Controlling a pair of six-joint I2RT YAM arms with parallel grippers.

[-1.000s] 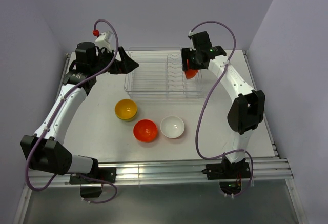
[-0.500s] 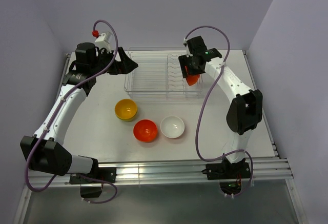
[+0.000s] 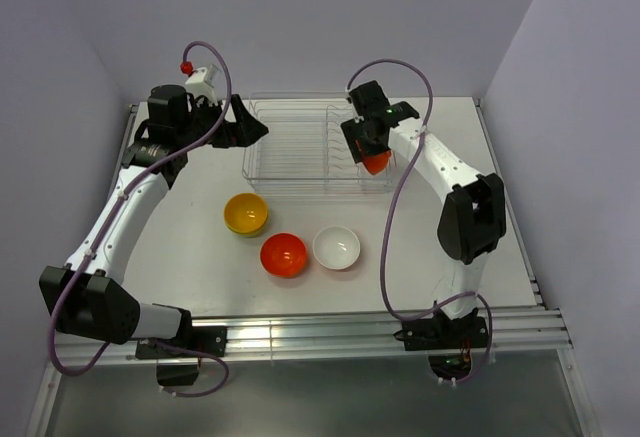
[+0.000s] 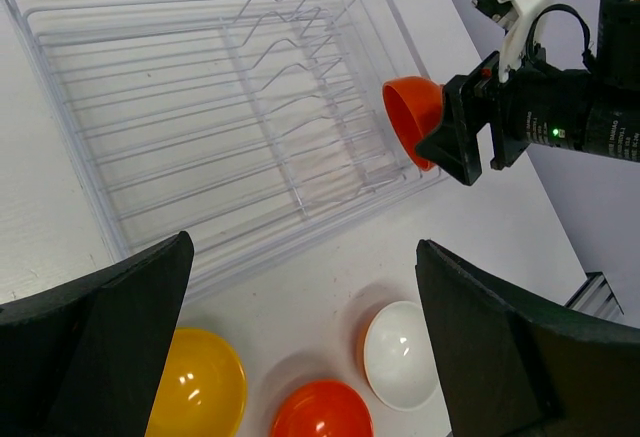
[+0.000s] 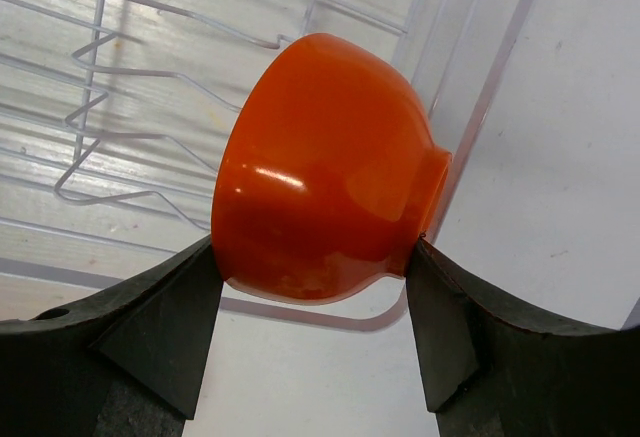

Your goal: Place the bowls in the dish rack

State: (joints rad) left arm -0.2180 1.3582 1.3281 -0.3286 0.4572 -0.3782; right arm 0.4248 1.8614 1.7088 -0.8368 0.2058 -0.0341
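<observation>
Only wrist-visible, right hand (image 5: pixel 312 257) pinching orange bowl (image 5: pixel 320 157), dish rack (image 5: pixel 100 157) beneath

Orange bowl (image 3: pixel 376 163) sideways over rack (image 3: pixel 290 162); yellow bowl (image 3: pixel 246 213), red bowl (image 3: pixel 284 254), white bowl (image 3: pixel 336 247) outside.

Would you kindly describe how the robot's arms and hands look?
The left arm and right arm have white links with black joints, each trailed by a looping purple cable. The left hand and right hand are black with broad wedge-shaped fingers. A red knob tops the left wrist.

White table (image 3: pixel 180 247), clear dish rack (image 3: pixel 300 147) at far side, yellow bowl (image 3: pixel 246 213), red-orange bowl (image 3: pixel 284 254), white bowl (image 3: pixel 336 247) nearer
</observation>
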